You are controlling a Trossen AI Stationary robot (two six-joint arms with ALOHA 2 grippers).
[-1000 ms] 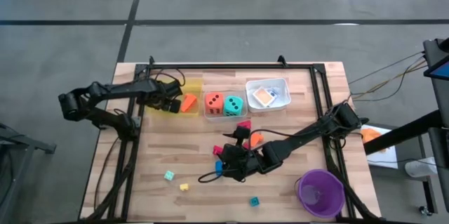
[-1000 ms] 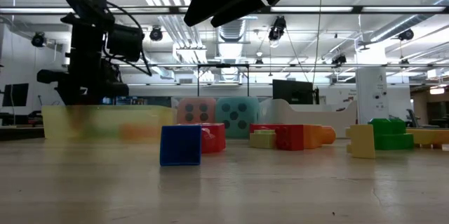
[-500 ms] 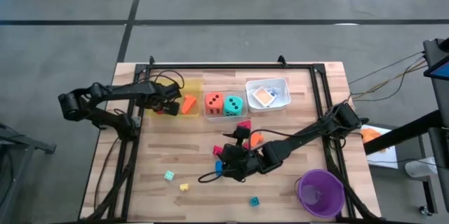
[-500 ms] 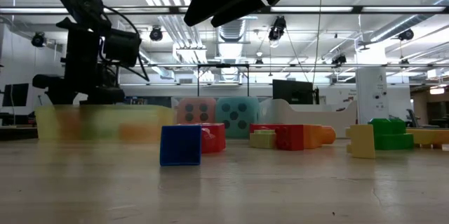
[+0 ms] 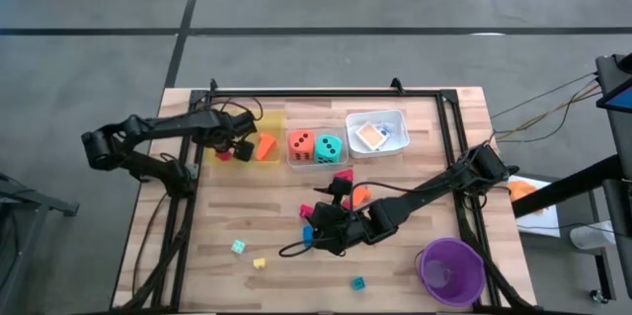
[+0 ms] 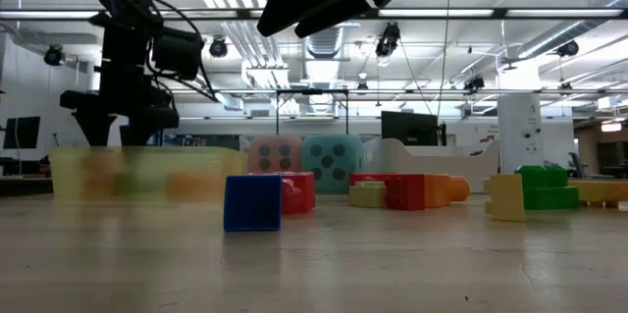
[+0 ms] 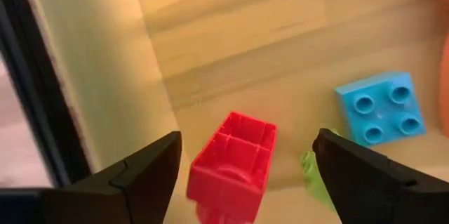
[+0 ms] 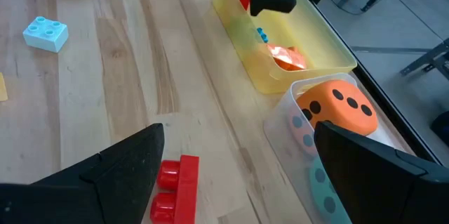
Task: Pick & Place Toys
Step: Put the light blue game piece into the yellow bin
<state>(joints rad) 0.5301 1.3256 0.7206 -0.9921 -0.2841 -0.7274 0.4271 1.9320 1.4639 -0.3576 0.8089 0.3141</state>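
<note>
My left gripper (image 5: 234,145) hangs open, pointing down, over the yellow tray (image 5: 269,118) at the table's far left. A red block (image 7: 231,164) lies tipped on the tray's floor between its fingers, which do not touch it. A blue block (image 7: 382,108), a green one (image 7: 316,175) and an orange piece (image 5: 265,147) also lie in the tray. My right gripper (image 5: 318,228) stands open above mid-table, over a red brick (image 8: 175,189). Pink (image 5: 343,175), orange (image 5: 360,195), blue (image 5: 308,233), teal (image 5: 238,247) and yellow (image 5: 260,263) blocks lie loose on the wood.
A clear tray (image 5: 314,163) beside the yellow one holds an orange die (image 5: 301,144) and a teal die (image 5: 329,147). A white tray (image 5: 400,118) with cards stands to its right. A purple cup (image 5: 451,271) sits at the near right corner. A black frame rims the table.
My left gripper has opened over the yellow tray and let go of the red block, which now lies on the tray's floor. My right arm has kept still.
</note>
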